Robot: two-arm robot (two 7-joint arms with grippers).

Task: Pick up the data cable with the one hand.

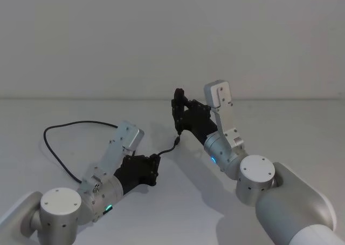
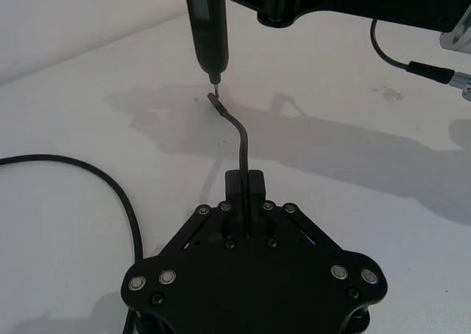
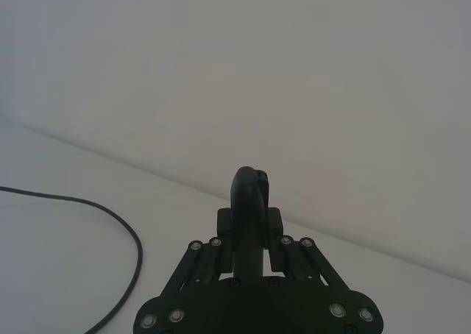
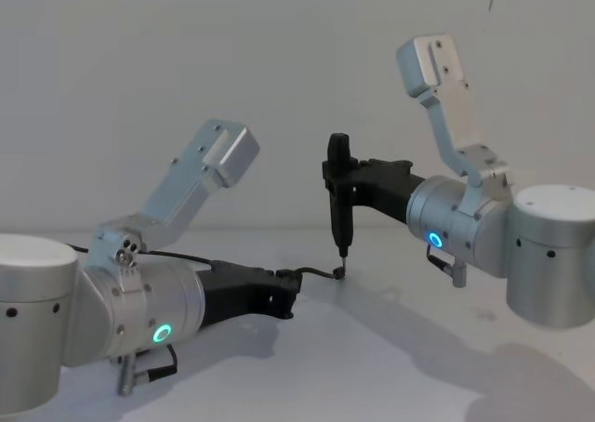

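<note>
The data cable [image 1: 81, 122] is a thin black cord looping over the white table on my left. My left gripper [image 1: 157, 164] is shut on the cable just behind its end. The short free end curves up from the fingers to the small plug [image 2: 215, 102]. My right gripper [image 1: 178, 109] is shut on a slim black stick-shaped device [image 4: 337, 194] and holds it upright, tip down. That tip [image 2: 213, 76] meets the plug, with no gap showing in the left wrist view. In the chest view the plug [image 4: 340, 273] sits right under the device.
The white table [image 1: 280, 126] runs back to a plain pale wall. The cable's slack lies left of my left arm [image 2: 88, 173]. A short wire with a silver plug [image 2: 430, 71] hangs off my right arm.
</note>
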